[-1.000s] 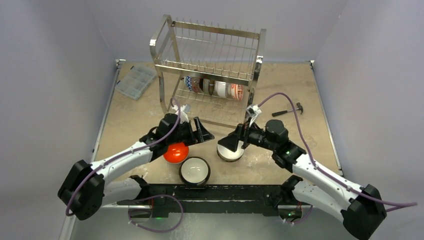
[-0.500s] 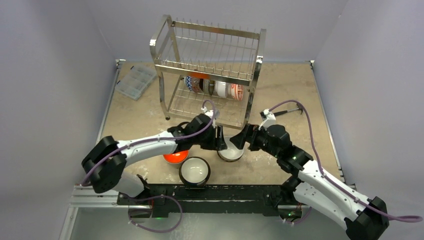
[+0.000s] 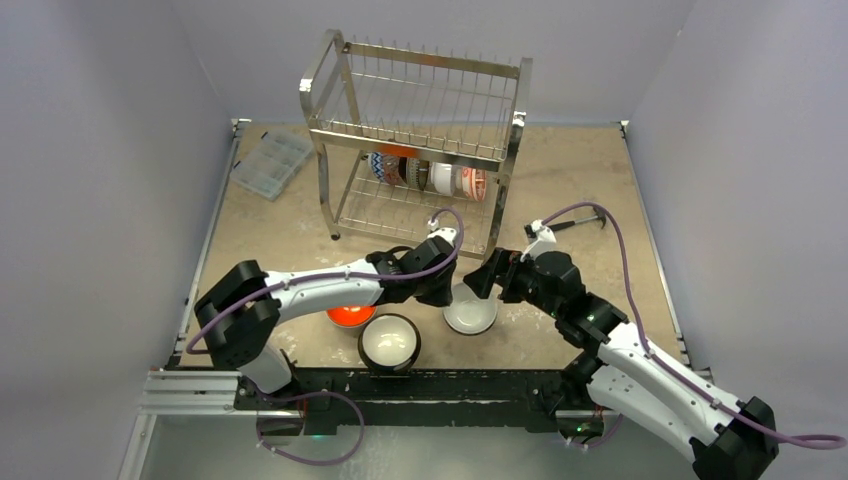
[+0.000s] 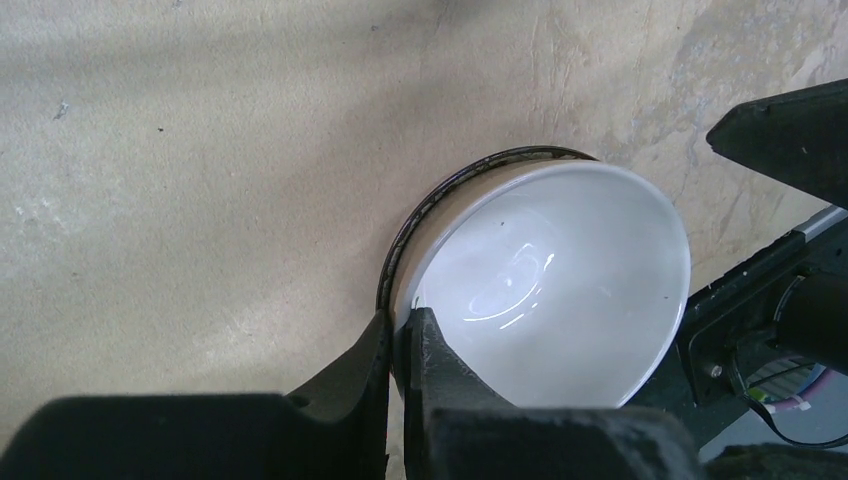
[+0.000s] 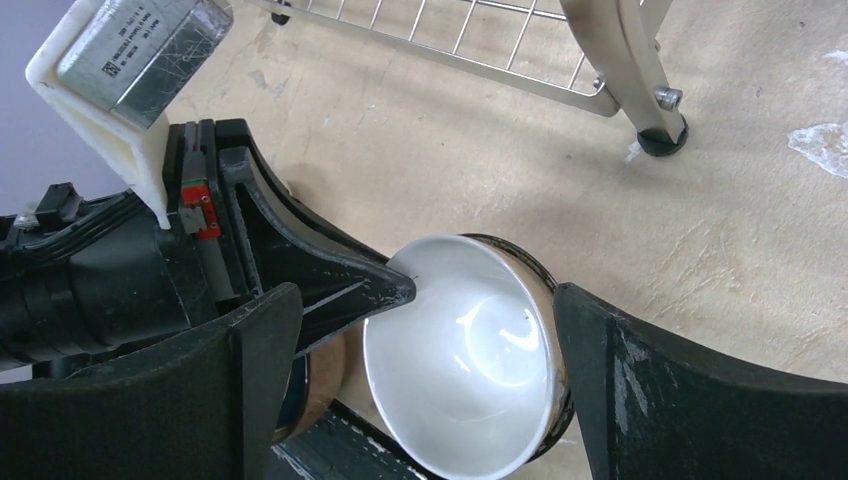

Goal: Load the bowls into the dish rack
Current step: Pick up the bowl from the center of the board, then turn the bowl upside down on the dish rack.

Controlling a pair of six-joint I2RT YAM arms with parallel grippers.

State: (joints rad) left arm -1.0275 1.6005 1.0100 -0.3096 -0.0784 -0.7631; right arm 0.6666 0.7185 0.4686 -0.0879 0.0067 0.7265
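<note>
A white bowl (image 3: 470,314) (image 4: 560,290) (image 5: 470,370) sits tilted at the table's front middle, in a dark-rimmed bowl (image 4: 440,190) (image 5: 548,275) beneath it. My left gripper (image 3: 449,291) (image 4: 404,322) is shut on the white bowl's rim, one finger inside and one outside. My right gripper (image 3: 484,284) (image 5: 425,300) stands open, its fingers above the same bowl's back right edge without touching it. An orange-red bowl (image 3: 345,315) lies half hidden under my left arm. Another dark-rimmed bowl with a white inside (image 3: 390,340) sits nearest the front. The dish rack (image 3: 420,130) (image 5: 640,70) stands behind, with several bowls (image 3: 430,176) on edge in its lower tier.
A clear plastic compartment box (image 3: 272,163) lies at the back left. A hammer (image 3: 580,222) lies right of the rack. The rack's near right leg (image 5: 660,135) stands just beyond my right gripper. Grey walls close in both sides.
My left arm swung right from the orange-red bowl to the white bowl and shut on its rim, and the bowl now sits tilted. My right gripper drew back a little and stayed open.
</note>
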